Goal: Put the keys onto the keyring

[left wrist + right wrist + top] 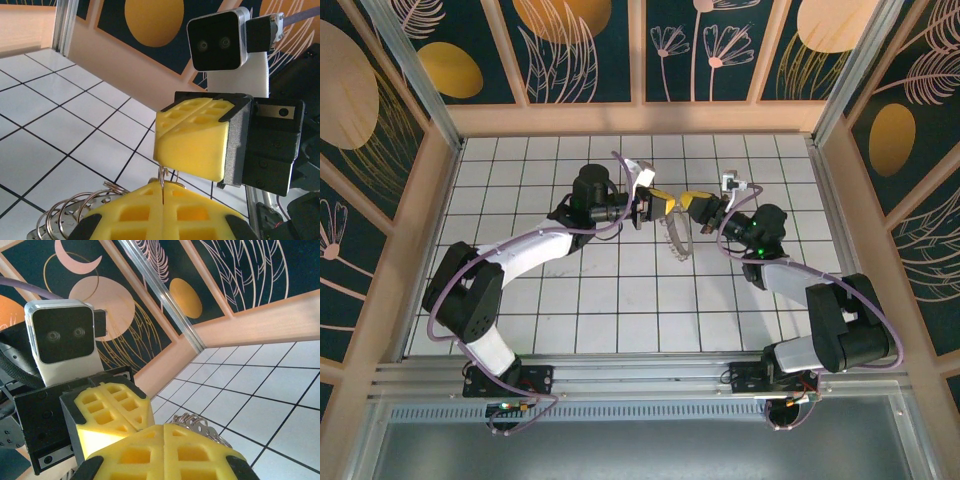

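1. Keyring (676, 240) in mid-air at the middle of the tiled table (620, 320), hanging just under the point where the two arms meet; in the left wrist view its silvery coils (70, 217) sit just beside the left fingers.
2. Left gripper (663, 205): its yellow pads are pressed together, and its own camera shows a thin sliver of metal caught in the seam between them (164, 200), with a small wire loop rising from it. This looks like part of the keyring, though the sliver is too slim to be sure.
3. Right gripper (692, 205): it is also pressed together, tip to tip with the left, almost touching. Whether anything sits between its pads (165, 450) cannot be told. The beaded rim of the keyring (200, 426) shows just behind them.
4. The key cannot be picked out with confidence in any view. Its yellow-orange head would be hard to tell from the yellow pads, and it may be hidden between them.
5. Progress, as a judgement: the ring is lifted and both grippers have been brought to it, so the threading step appears to be in hand. No key is seen hanging on the loop, so the threading itself still counts as left to do.
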`<state>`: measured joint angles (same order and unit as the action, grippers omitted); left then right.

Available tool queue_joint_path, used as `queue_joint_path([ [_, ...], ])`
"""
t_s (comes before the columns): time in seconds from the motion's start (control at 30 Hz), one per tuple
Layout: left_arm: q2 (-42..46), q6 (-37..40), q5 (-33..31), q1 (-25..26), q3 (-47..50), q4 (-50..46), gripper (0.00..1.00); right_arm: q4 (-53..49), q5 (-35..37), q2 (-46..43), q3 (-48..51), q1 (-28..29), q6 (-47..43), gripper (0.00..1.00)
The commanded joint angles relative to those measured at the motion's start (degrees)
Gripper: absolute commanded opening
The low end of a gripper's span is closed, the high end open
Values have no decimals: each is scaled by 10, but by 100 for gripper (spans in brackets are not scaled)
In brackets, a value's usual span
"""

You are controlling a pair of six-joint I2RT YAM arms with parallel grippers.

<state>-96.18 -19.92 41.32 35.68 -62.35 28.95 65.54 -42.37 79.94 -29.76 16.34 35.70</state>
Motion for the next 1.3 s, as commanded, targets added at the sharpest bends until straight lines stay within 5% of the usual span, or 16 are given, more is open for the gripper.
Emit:
queue_joint_path([
  [0.0,34,-24,3,3,10,93,0,19,3,3,13,-3,13,0],
  [0.37,42,-38,-20,2,25,133,0,16,-16,14,15,-3,32,0],
  [0.63,39,-40,-21,2,27,144,0,-27,5,-34,28,-23,29,34],
  [0.97,35,-34,-1,3,37,181,0,-55,7,-93,13,-39,35,43],
  [1.27,17,-66,13,2,38,226,0,26,-19,-44,-18,-32,86,49],
])
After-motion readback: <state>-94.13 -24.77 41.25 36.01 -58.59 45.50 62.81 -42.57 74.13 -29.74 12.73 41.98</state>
